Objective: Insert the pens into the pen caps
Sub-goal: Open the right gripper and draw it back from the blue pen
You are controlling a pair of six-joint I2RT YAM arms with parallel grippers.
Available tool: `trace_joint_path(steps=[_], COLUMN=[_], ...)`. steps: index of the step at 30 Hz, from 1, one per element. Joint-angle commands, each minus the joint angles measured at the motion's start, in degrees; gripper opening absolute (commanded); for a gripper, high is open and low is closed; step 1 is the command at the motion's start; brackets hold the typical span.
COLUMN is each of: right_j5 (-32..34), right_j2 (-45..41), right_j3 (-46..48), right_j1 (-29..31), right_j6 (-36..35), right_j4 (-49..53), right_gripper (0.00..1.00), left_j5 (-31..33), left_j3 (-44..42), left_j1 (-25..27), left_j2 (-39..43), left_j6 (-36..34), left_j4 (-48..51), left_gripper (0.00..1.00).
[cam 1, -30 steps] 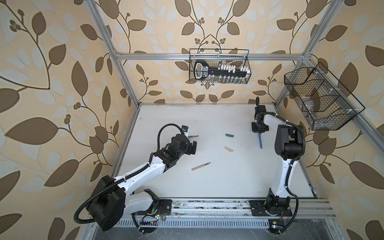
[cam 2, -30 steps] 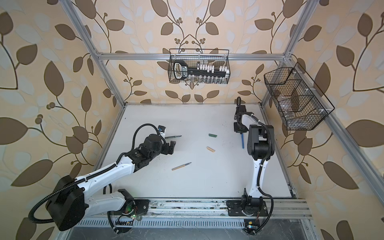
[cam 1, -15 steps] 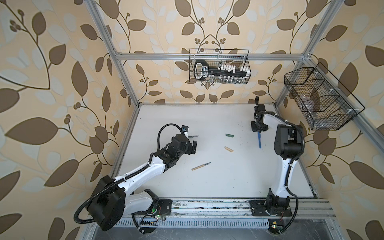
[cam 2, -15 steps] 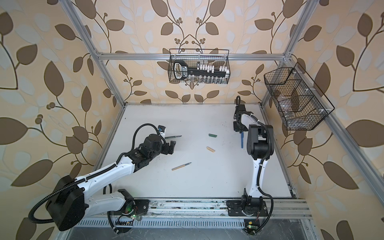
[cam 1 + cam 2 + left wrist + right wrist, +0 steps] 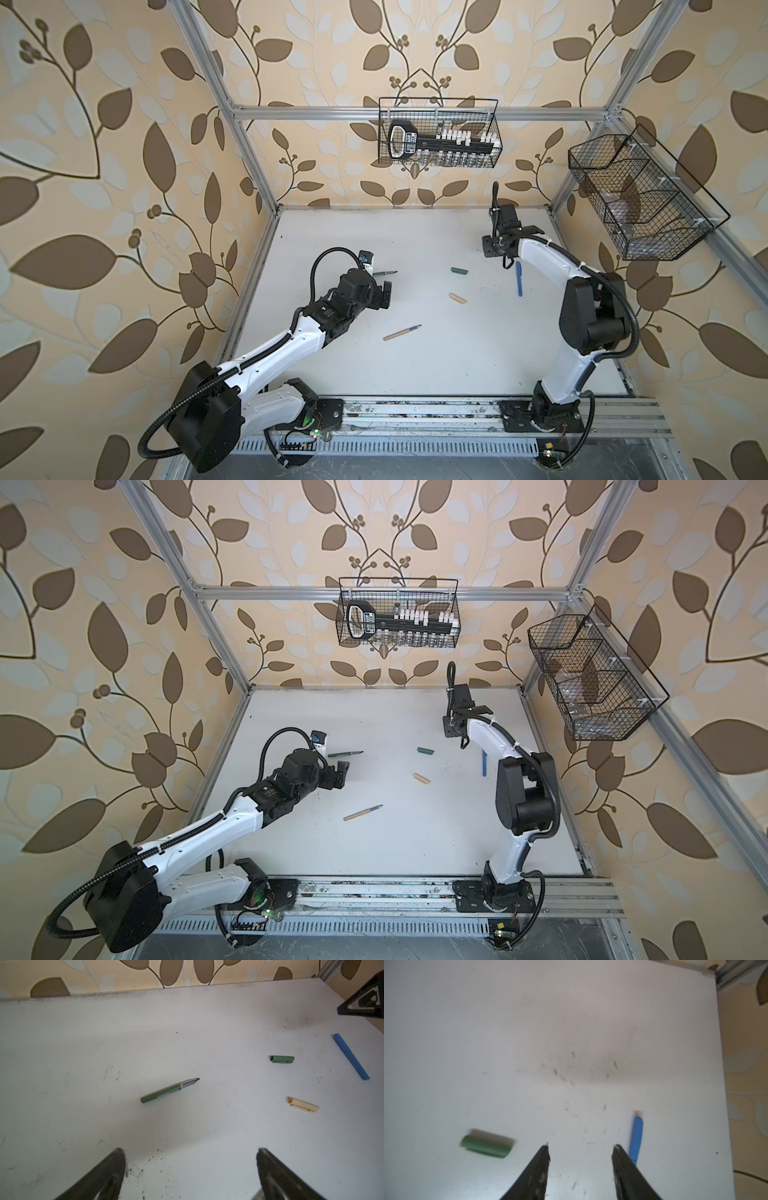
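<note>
Scuffed white table [image 5: 457, 374], leaf-papered walls [image 5: 124, 166], far basket [image 5: 436, 99], right basket [image 5: 665, 245]. The green pen [image 5: 384, 273] lies left, tan pen [image 5: 402, 333] near-centre, green cap [image 5: 459, 271] and tan cap [image 5: 457, 298] centre, blue pen [image 5: 519, 279] right. Left claw [image 5: 191, 1153] and right claw [image 5: 581, 1147] gape, empty.

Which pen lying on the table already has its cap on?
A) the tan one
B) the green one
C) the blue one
C: the blue pen has two blunt blue ends and no bare tip. The green pen and the tan pen show dark bare tips, and the green cap and the tan cap lie loose on their own.
</note>
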State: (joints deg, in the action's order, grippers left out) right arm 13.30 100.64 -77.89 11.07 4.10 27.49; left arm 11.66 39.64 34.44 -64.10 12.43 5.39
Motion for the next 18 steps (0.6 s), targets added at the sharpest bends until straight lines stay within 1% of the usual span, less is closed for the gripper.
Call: trace_joint_path(steps=[1, 2, 4, 7, 10, 14, 17, 18], right_j5=[-11.1, -13.8, -15.9, -14.5, -13.3, -14.0, -15.0, -16.6], right_j2=[-7.8, -10.7, -16.3, -21.8, -23.4, -24.5, -22.8, -21.9], right_j3=[9.0, 12.0, 17.7, 23.8, 27.7, 34.4, 35.6, 35.6], right_j1=[3.3, 4.7, 7.9, 14.1, 18.3, 20.3, 19.8, 19.3], right_j6=[3.2, 4.2, 6.2, 8.7, 11.0, 13.6, 13.4, 13.1], right_j4=[-5.8, -8.0, -11.0, -12.0, -10.7, -14.5, -15.7, -16.4], right_gripper=[0.53, 0.53, 0.55, 0.58, 0.59, 0.60, 0.60, 0.60], left_j5=[-6.9, -8.6, -9.8, -10.4, -8.1, -6.3, -3.5, -3.1], left_j3=[5.9, 7.5, 8.4, 6.9, 4.7, 2.7, 0.4, -0.3], left_j1=[-0.2, -0.2, -0.2, -0.1, -0.1, -0.1, -0.1, -0.1], left_j2=[0.6, 0.3, 0.8, 4.0, 8.0, 10.5, 11.5, 11.8], left_j6=[0.8, 1.6, 4.3, 7.1, 8.9, 9.3, 10.2, 10.3], left_j4=[7.4, 10.6, 13.6, 14.8, 15.6, 16.7, 15.5, 14.8], left_gripper=[0.99, 0.99, 0.99, 0.99, 0.99, 0.99, 0.99, 0.99])
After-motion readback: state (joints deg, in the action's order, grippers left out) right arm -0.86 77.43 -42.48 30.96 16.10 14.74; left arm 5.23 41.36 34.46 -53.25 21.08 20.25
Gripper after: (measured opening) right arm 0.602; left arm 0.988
